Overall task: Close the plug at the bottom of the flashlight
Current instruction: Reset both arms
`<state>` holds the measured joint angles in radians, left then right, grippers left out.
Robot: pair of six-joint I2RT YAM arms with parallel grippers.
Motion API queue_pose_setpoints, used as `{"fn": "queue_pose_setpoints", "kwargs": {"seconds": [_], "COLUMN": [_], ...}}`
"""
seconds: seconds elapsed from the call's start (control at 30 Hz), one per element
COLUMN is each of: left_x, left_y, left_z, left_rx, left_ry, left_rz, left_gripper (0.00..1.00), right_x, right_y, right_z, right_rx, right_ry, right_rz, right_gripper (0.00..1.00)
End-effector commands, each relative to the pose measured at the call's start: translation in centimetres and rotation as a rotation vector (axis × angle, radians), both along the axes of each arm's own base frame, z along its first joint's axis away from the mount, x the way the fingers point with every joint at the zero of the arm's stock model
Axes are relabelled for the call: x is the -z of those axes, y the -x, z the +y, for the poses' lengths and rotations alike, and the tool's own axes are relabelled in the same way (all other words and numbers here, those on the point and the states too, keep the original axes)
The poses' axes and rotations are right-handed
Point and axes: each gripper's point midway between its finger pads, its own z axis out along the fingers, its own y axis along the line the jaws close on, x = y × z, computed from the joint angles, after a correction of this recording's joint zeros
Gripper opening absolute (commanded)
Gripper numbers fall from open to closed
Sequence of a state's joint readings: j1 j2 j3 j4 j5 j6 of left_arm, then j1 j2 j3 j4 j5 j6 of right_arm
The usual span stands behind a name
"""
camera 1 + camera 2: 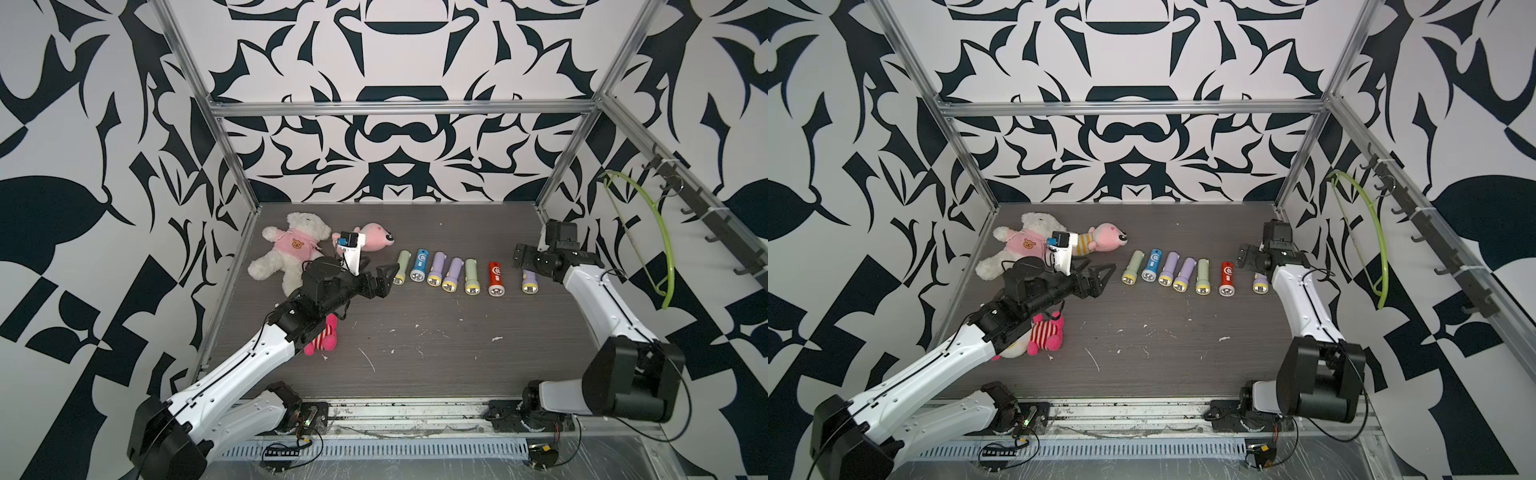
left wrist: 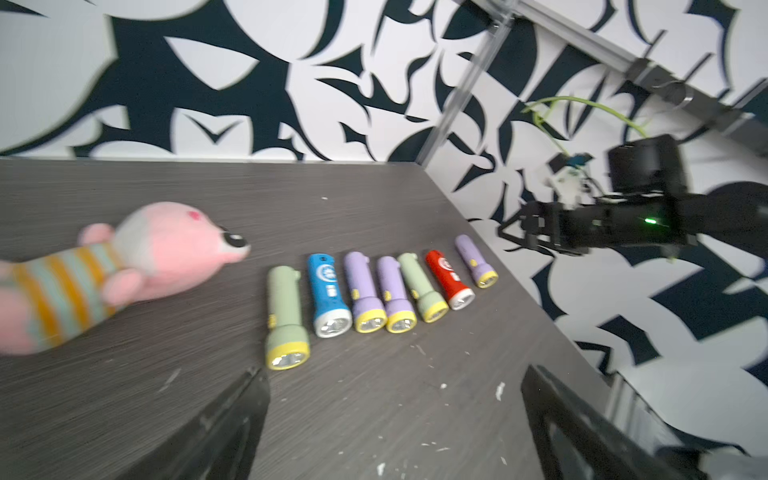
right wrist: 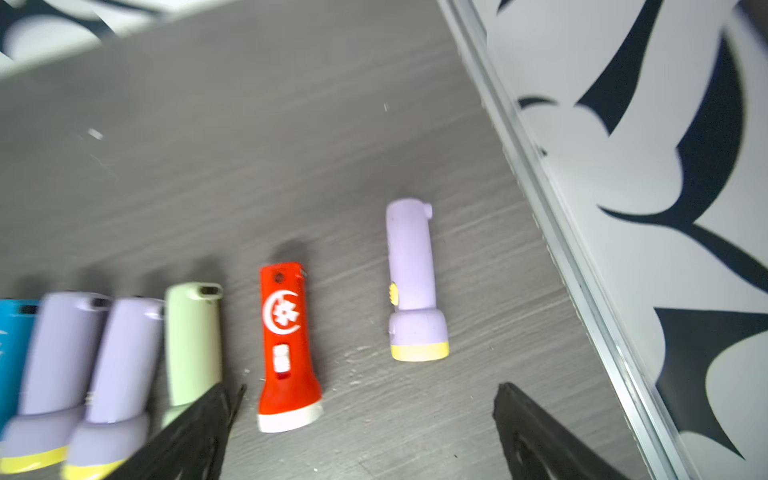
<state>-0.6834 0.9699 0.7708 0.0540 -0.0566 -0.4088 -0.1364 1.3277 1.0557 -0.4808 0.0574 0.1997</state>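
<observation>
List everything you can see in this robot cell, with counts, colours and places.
green plastic flashlights: two, pale green, first and fifth in the table's row, counting from the robot's left
blue plastic flashlight: one, blue, second
purple plastic flashlights: three, lilac, third, fourth and last
red plastic flashlight: one, red, sixth
white plush teddy bear: one, white in a pink top, table's far left
pink plush animal in a striped shirt: one, pink, beside the bear
red-striped pink plush toy: one, under the left arm
thin green hoop: one, lime, right wall
dark wood-grain table: one, grey-brown
left gripper: black, open, near the row's left end
right gripper: black, open, over the row's right end
</observation>
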Motion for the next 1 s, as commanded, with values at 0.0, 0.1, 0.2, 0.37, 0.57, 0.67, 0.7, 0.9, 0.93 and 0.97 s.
{"fn": "queue_pose_setpoints", "kwargs": {"seconds": [0.0,0.1,0.2,0.37,0.57,0.67,0.7,0.9,0.93,0.97], "left_x": [2.5,2.8,4.1,7.8,13.5,15.6,16.4,17.3,17.8,18.1], "left_y": [-1.7,-2.0,-2.3,-3.7,-6.0,-7.5,-8.0,-10.8,-11.2,-11.5], "left_z": [6.5,10.0,13.4,17.4,24.0,25.2,25.3,24.9,25.3,26.1], "left_rx": [-0.322,-0.47,-0.625,-0.753,-0.936,-0.954,-0.941,-0.856,-0.845,-0.864], "left_ry": [-0.191,-0.333,-0.496,-0.561,-0.512,-0.531,-0.547,-0.537,-0.504,-0.447], "left_rz": [-0.025,-0.116,-0.167,-0.147,0.001,0.052,0.061,0.036,0.039,0.022], "left_gripper": [0.99,0.99,0.99,0.99,0.99,0.99,0.99,0.99,0.99,0.99], "right_x": [-2.2,-3.4,-4.9,-4.6,-0.7,1.6,2.3,5.0,5.4,5.4], "right_y": [-1.0,-1.4,-1.7,-1.5,-1.0,-1.1,-1.4,-3.3,-3.5,-3.7], "right_z": [1.8,4.2,6.5,7.2,2.1,1.2,1.2,1.6,1.7,1.8], "right_rx": [-0.066,-0.157,-0.231,-0.25,0.039,0.071,0.061,0.02,0.014,0.013], "right_ry": [-0.028,-0.007,0.0,0.006,0.12,0.168,0.182,0.19,0.19,0.184], "right_rz": [-0.135,-0.218,-0.328,-0.43,-0.428,-0.389,-0.365,-0.313,-0.304,-0.298], "right_gripper": [1.0,1.0,1.0,1.0,1.0,1.0,1.0,1.0,1.0,1.0]}}
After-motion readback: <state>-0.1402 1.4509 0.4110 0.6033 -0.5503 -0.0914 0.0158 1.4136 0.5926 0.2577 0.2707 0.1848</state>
